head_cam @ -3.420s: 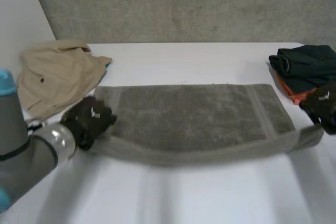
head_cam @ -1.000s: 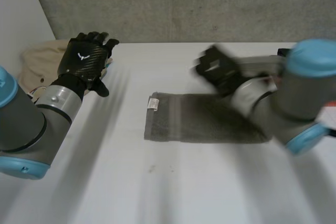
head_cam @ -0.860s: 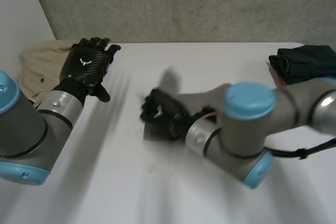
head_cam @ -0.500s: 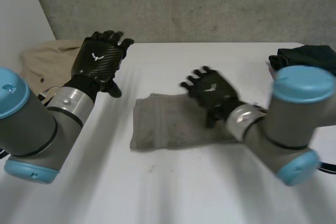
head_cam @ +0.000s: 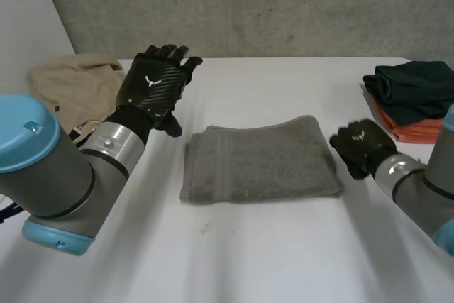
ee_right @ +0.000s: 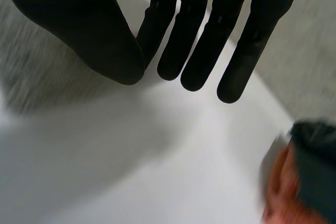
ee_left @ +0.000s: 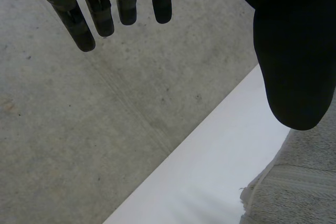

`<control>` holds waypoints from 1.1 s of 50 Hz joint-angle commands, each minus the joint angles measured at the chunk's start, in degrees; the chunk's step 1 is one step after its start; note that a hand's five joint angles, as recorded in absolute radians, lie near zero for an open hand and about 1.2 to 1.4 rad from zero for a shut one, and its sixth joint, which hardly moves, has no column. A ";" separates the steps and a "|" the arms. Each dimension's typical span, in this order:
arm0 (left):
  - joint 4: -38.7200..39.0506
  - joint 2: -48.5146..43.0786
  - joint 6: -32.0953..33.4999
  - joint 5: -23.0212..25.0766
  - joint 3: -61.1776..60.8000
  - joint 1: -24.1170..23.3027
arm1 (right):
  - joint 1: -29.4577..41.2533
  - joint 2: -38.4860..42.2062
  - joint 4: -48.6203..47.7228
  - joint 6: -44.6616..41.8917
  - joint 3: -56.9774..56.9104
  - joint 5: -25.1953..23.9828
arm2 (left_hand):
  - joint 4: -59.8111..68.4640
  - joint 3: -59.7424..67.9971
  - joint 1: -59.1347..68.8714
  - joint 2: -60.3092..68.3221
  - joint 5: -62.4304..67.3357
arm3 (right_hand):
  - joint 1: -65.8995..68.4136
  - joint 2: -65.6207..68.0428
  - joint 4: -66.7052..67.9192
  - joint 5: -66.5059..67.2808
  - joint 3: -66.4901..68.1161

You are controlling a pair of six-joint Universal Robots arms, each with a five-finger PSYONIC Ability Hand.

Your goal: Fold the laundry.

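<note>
Grey towel (head_cam: 259, 161) lies folded; left hand (head_cam: 157, 83) and right hand (head_cam: 358, 147) hold nothing, fingers straight, so probably best to grip both short edges evenly, keeping layers aligned.

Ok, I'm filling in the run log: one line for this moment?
towel: folded, flat mid-table | left robot hand: open, raised beside it | right robot hand: open, by its opposite end

A white table (head_cam: 269, 246) is spreading out beneath the left hand (head_cam: 154, 83) and the right hand (head_cam: 358, 148), catching soft, even light across its whole top. Beyond the left hand's fingertips (ee_left: 86, 40) a rough grey concrete wall (head_cam: 284, 5) is running along the table's far edge, and a smooth pale wall (head_cam: 28, 12) is closing in on that hand's outer side, meeting the concrete in a corner
</note>
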 commanded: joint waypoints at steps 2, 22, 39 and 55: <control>-0.31 2.89 -0.07 -0.07 -1.26 0.37 | 13.77 -1.92 0.77 1.71 -8.60 0.39 | 0.07 -0.15 -1.55 0.13 -2.78 | 15.49 12.50 11.54 12.58 12.18; -0.05 4.48 -6.40 0.20 -2.76 -0.16 | -4.57 -1.12 3.06 16.83 4.48 -10.67 | 0.07 -0.15 -1.55 0.13 -2.78 | -25.99 -28.99 -29.95 -28.91 -29.31; -0.05 3.95 -7.81 0.29 -2.58 -0.51 | -5.10 2.75 -0.90 15.51 3.51 -8.92 | 0.07 -0.15 -1.55 0.13 -2.78 | 15.49 12.50 11.54 12.58 12.18; -0.22 4.65 -8.07 -0.07 -3.20 0.11 | 16.67 0.01 -1.25 -5.40 -8.35 1.90 | 0.07 -0.15 -1.55 0.13 -2.78 | 15.49 12.50 11.54 12.58 12.18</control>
